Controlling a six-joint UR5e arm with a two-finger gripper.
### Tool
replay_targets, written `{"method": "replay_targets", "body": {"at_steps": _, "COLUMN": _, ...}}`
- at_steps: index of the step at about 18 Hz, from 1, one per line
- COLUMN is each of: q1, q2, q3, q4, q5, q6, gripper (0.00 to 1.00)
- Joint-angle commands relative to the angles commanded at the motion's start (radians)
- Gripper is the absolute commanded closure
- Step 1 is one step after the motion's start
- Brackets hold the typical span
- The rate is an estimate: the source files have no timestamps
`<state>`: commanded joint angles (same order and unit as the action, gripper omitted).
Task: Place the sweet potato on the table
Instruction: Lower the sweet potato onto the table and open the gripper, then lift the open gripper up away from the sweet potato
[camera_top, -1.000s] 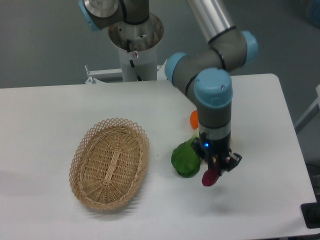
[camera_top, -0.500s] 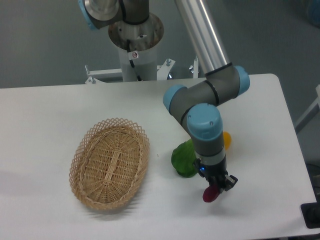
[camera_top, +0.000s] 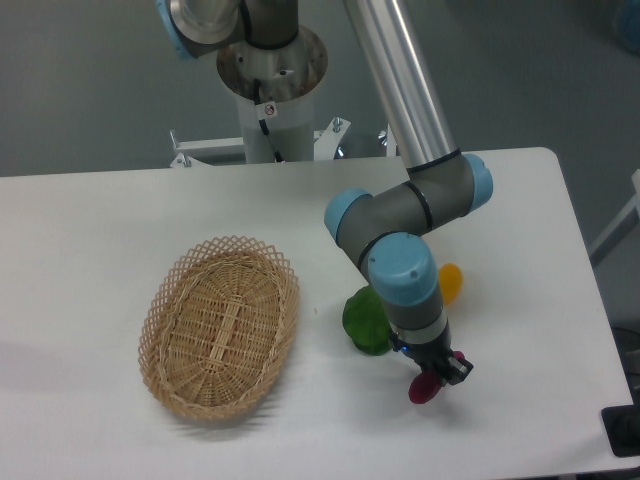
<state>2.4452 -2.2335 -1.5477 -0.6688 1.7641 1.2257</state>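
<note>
Gripper (camera_top: 432, 377): pointed down at a tilt in the lower right of the frame, its fingers pinched on the sweet potato; only the fingertips show beneath the wrist.
Sweet potato (camera_top: 421, 389): a dark magenta lump held across its middle, an end sticking out on each side of the fingers, low over the white top. Contact with the surface cannot be judged; no clear gap is seen.
Reason for the hold: the grip is judged to be kept so the tuber can be lowered onto bare tabletop rather than dropped, which would let a rounded thing roll.
Table (camera_top: 90, 240): plain white, with open surface below and to the right of the tuber; this is judged the likely landing spot.
Green vegetable (camera_top: 366, 321): lies just left of the gripper, partly hidden behind the wrist. It is the nearest obstruction and could be nudged by a leftward drift.
Yellow-orange item (camera_top: 451, 282): seen behind the forearm, near the wrist; its form is largely hidden.
Wicker basket (camera_top: 219, 326): oval, nothing visible inside, left of centre, well apart from the gripper and out of the way.
Arm: runs from the base at upper centre down across the table, screening part of the surface behind it.
</note>
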Motion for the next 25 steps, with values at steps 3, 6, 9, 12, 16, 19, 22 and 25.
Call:
{"method": "replay_targets", "body": {"at_steps": 3, "q1": 0.0, "q2": 0.024, "q3": -0.041, "q4": 0.0, "q5": 0.0, "q6": 0.002, "gripper": 0.73}}
{"method": "replay_targets", "body": {"at_steps": 6, "q1": 0.0, "q2": 0.026, "q3": -0.045, "q4": 0.0, "q5": -0.002, "q6": 0.002, "gripper": 0.72}}
{"method": "replay_targets", "body": {"at_steps": 9, "q1": 0.0, "q2": 0.026, "q3": -0.04, "q4": 0.0, "q5": -0.002, "q6": 0.0, "gripper": 0.31}}
{"method": "replay_targets", "body": {"at_steps": 12, "q1": 0.0, "q2": 0.037, "q3": -0.032, "q4": 0.001, "q5": -0.002, "q6": -0.003, "gripper": 0.0}}
{"method": "replay_targets", "body": {"at_steps": 16, "q1": 0.002, "q2": 0.069, "q3": -0.028, "q4": 0.002, "q5": 0.0, "q6": -0.032, "gripper": 0.0}}
{"method": "replay_targets", "body": {"at_steps": 19, "q1": 0.002, "q2": 0.083, "q3": 0.006, "q4": 0.003, "q5": -0.005, "q6": -0.153, "gripper": 0.0}}
{"method": "replay_targets", "body": {"at_steps": 22, "q1": 0.002, "q2": 0.104, "q3": 0.038, "q4": 0.0, "q5": -0.008, "q6": -0.063, "gripper": 0.0}}
{"method": "replay_targets", "body": {"at_steps": 25, "q1": 0.012, "q2": 0.147, "q3": 0.047, "q4": -0.002, "q5": -0.035, "q6": -0.048, "gripper": 0.0}}
